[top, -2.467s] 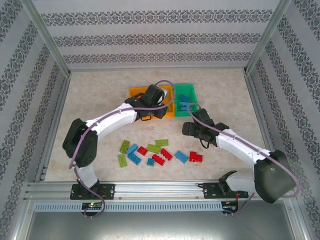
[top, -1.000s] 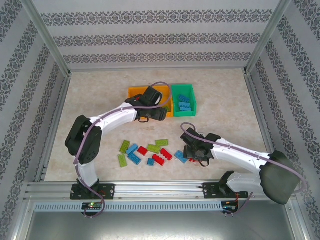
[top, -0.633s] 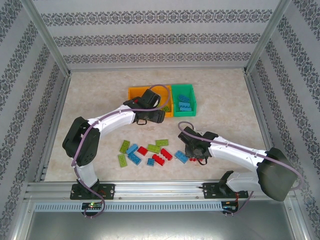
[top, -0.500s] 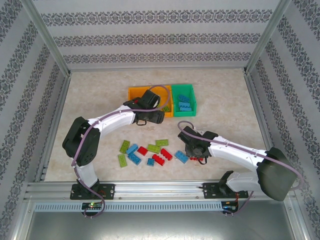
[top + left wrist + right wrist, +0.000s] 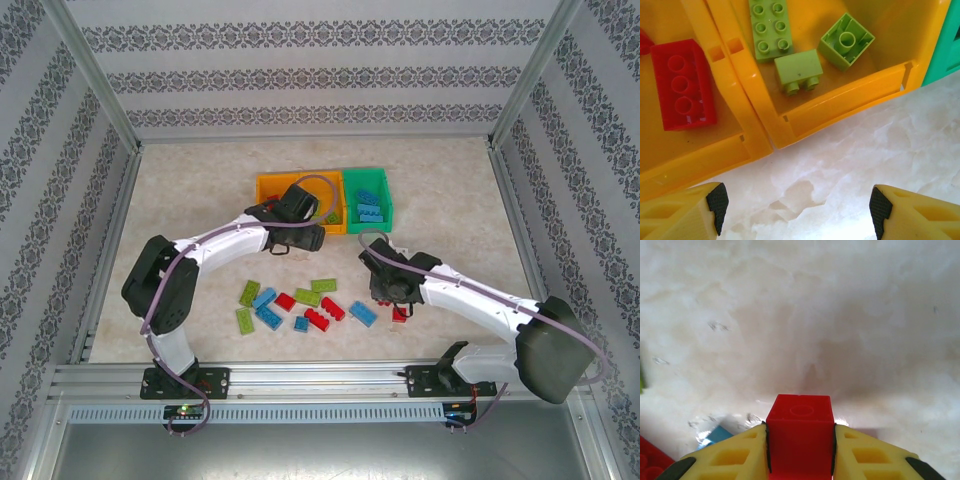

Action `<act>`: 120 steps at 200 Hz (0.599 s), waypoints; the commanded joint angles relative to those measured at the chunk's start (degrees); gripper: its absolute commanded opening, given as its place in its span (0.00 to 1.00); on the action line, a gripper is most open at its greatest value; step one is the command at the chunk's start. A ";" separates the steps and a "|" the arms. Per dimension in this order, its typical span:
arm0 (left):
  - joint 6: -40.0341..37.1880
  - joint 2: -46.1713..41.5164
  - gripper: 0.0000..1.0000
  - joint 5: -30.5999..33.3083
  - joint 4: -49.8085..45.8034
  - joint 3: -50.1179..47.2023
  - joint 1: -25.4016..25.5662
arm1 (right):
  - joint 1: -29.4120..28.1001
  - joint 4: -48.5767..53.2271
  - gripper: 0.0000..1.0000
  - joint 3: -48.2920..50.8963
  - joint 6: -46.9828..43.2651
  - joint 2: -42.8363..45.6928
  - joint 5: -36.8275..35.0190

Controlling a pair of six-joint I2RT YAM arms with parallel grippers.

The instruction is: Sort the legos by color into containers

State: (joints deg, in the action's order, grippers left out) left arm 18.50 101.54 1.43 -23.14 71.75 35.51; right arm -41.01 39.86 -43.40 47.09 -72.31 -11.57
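Grip looks firm: the right gripper [image 5: 800,450] clenches a red brick [image 5: 800,420] low over the table [image 5: 840,315], beside the loose legos [image 5: 300,300]. It should lift straight, then carry to the orange bin [image 5: 690,160] holding red, minding the released left gripper [image 5: 795,205] there.

A pale marbled bench [image 5: 200,200] sits within an aluminium frame [image 5: 320,380], enclosed by walls [image 5: 320,70] papered in grey floral stripes.

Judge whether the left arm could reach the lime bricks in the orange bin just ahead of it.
Probably yes. The left fingers stand open over bare table just short of the orange bin, whose top is open, and nothing lies between them and the lime bricks.
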 commanded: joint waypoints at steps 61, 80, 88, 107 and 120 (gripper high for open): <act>2.19 -8.40 0.80 4.92 1.67 -5.20 -0.52 | 3.23 -6.44 0.32 -8.87 -6.99 -7.80 0.88; 3.13 -9.88 0.82 6.65 1.78 -6.68 -0.77 | 3.14 -8.27 0.32 -11.15 -7.36 -10.37 2.74; 3.41 -10.31 0.83 7.13 1.71 -7.30 -1.00 | 2.92 -9.37 0.32 -12.20 -7.44 -11.59 3.70; 4.16 -11.22 0.85 8.57 1.18 -8.66 -1.74 | 1.78 -11.55 0.32 -15.92 -7.61 -14.78 5.34; 5.01 -11.97 0.87 9.52 0.60 -9.72 -2.79 | 0.63 -12.59 0.32 -19.10 -7.88 -17.50 6.54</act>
State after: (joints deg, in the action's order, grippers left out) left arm 20.95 91.53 7.42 -22.44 63.94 34.83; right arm -38.68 31.00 -57.32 40.49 -86.28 -7.90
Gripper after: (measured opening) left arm 0.856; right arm 0.321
